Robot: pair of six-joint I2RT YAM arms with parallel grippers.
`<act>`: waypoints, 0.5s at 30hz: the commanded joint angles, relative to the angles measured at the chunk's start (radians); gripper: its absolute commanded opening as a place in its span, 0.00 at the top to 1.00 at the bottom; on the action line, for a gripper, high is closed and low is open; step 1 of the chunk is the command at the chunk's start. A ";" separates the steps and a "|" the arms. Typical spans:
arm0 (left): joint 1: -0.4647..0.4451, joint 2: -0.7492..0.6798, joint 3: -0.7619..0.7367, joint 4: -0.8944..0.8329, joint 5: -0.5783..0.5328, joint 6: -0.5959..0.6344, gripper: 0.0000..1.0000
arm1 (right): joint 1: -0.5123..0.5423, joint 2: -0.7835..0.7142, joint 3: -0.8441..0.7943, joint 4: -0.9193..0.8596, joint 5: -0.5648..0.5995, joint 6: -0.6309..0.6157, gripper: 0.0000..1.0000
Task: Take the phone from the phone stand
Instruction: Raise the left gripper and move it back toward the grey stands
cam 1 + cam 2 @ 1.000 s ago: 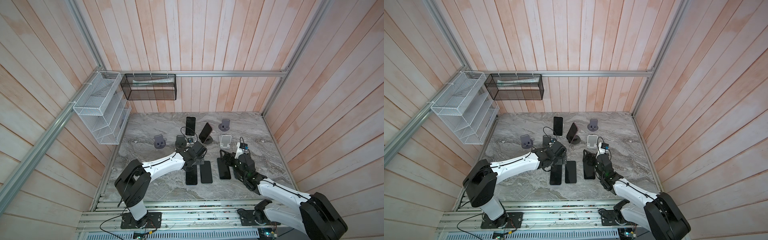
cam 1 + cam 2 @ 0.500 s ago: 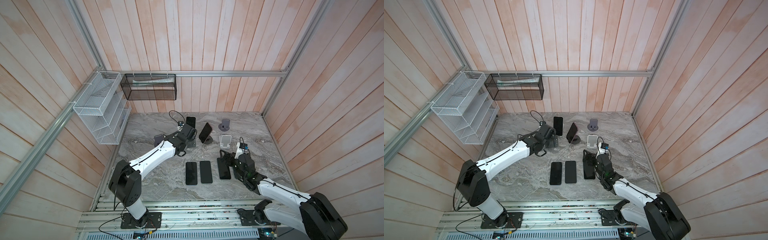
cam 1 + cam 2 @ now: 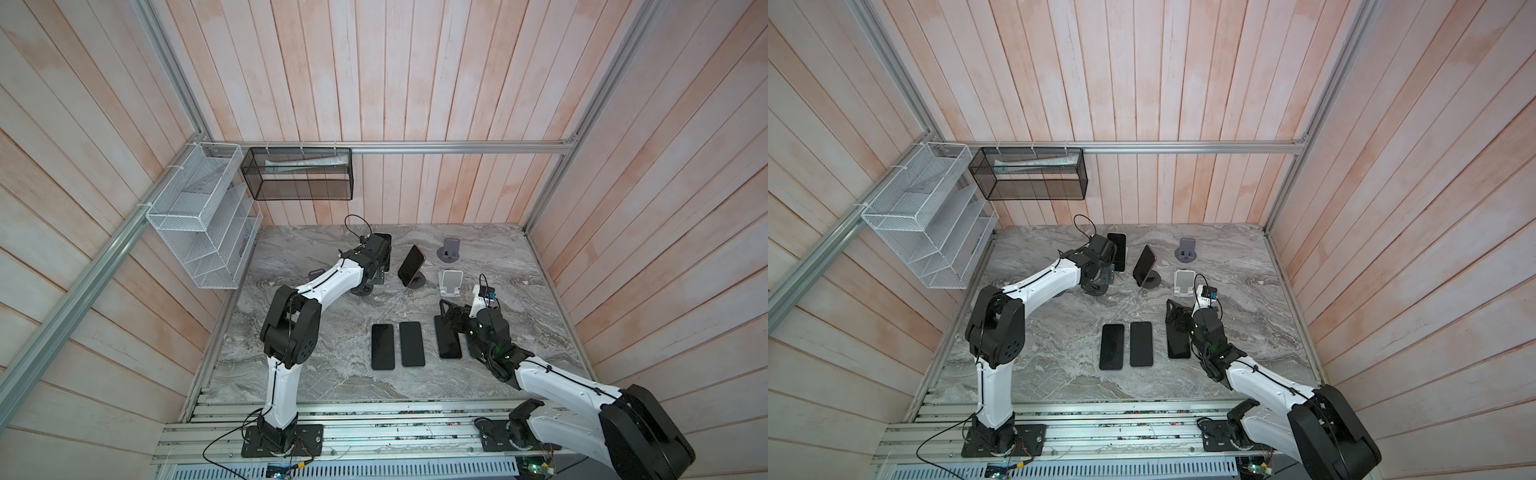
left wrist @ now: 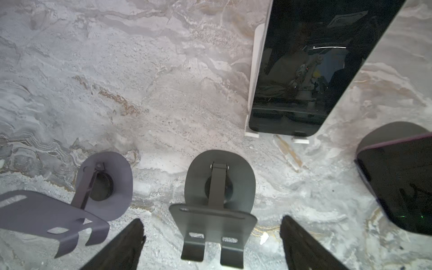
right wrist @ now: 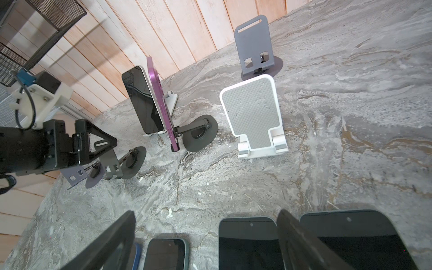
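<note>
At the rear left of the bench point(image 3: 316, 374), the left pincer point(image 4: 211, 221) hangs released near the phone point(image 4: 315, 70) leaning in its white stand point(image 4: 257, 70). Stiff, slick, probably light: pinch its long edges. Rightward, the right pincer point(image 5: 207, 212) gapes over flat phones point(image 5: 247, 243).

A white wire rack point(image 3: 199, 232) hangs on the left wall beside a black mesh basket point(image 3: 299, 189), above the marble table point(image 3: 332, 374).
</note>
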 commanded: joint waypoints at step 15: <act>0.056 0.001 -0.102 0.200 0.036 0.034 0.36 | -0.003 0.044 0.033 -0.016 -0.020 -0.017 0.05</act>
